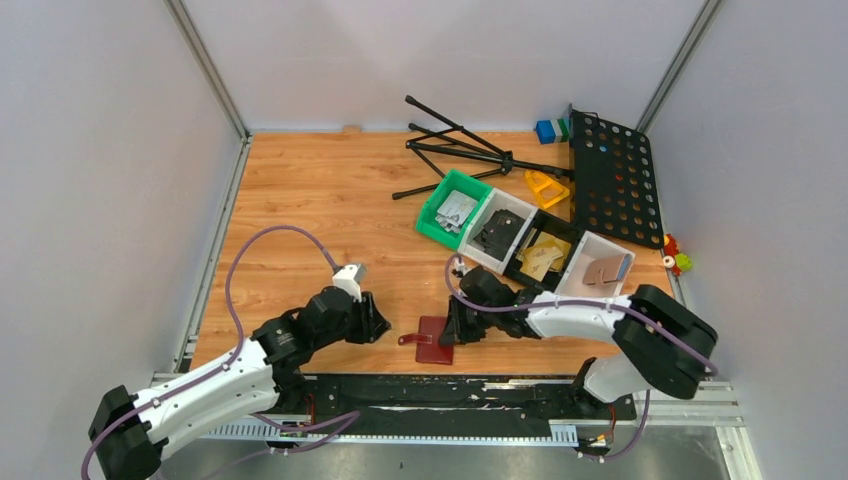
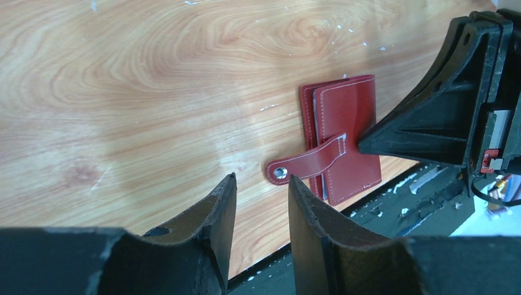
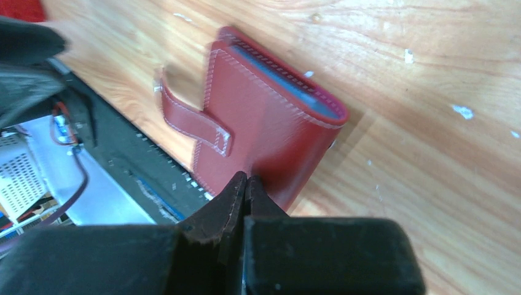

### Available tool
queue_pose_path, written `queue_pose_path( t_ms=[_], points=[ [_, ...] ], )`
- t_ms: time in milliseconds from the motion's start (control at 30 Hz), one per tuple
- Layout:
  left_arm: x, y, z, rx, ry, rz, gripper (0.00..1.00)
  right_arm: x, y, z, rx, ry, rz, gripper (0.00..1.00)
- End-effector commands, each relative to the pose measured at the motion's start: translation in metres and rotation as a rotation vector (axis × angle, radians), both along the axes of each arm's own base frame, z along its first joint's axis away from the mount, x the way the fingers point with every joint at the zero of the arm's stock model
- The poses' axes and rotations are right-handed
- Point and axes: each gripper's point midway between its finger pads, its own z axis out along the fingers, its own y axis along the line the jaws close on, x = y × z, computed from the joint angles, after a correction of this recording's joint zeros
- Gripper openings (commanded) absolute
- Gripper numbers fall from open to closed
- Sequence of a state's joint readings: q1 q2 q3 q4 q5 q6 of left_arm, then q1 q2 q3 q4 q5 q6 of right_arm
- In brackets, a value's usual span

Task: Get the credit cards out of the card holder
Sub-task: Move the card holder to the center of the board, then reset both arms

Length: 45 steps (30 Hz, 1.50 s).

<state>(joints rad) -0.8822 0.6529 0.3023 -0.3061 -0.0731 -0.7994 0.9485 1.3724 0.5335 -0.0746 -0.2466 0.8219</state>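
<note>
The dark-red card holder (image 1: 435, 340) lies folded shut on the wooden table near its front edge. Its snap tab (image 2: 307, 163) is undone and points toward my left gripper. In the right wrist view the card holder (image 3: 264, 123) shows thin blue-grey card edges (image 3: 289, 78) inside its fold. My right gripper (image 3: 247, 178) is shut, its joined tips resting on the holder's cover with nothing between them. My left gripper (image 2: 261, 178) stands open just short of the tab, its gap empty. The card holder (image 2: 347, 132) has the right gripper's tip (image 2: 368, 144) on it.
A row of bins stands behind at the right: a green bin (image 1: 452, 210), a white bin (image 1: 497, 232), a black bin (image 1: 540, 257) and another white bin (image 1: 598, 270). A black perforated board (image 1: 612, 180) and a folded tripod (image 1: 460, 150) lie further back. A black rail (image 1: 450, 392) runs along the front edge.
</note>
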Motion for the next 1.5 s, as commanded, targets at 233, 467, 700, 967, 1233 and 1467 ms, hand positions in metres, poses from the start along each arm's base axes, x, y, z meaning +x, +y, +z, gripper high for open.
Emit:
queue_pose_path(
  t_ms=[233, 467, 700, 967, 1233, 1467],
  points=[
    [0.046, 0.036, 0.025, 0.102, -0.069, 0.121, 0.49, 0.091, 0.046, 0.018, -0.035, -0.194, 0.038, 0.0],
    [0.06, 0.035, 0.05, 0.1, -0.168, 0.119, 0.55, 0.116, -0.009, 0.097, -0.096, -0.393, -0.064, 0.3],
    [0.077, 0.045, 0.076, 0.116, -0.309, 0.162, 0.66, 0.143, -0.133, 0.136, -0.314, -0.512, -0.442, 0.77],
    [0.101, 0.071, 0.108, 0.209, -0.48, 0.278, 1.0, 0.146, -0.221, 0.176, -0.4, -0.841, -0.782, 0.96],
    [0.129, 0.103, 0.134, 0.37, -0.687, 0.41, 1.0, 0.165, -0.259, 0.198, -0.468, -1.042, -0.858, 1.0],
    [0.156, 0.17, 0.124, 0.459, -0.692, 0.631, 1.0, 0.184, -0.314, 0.177, -0.495, -0.962, -0.961, 1.0]
  ],
)
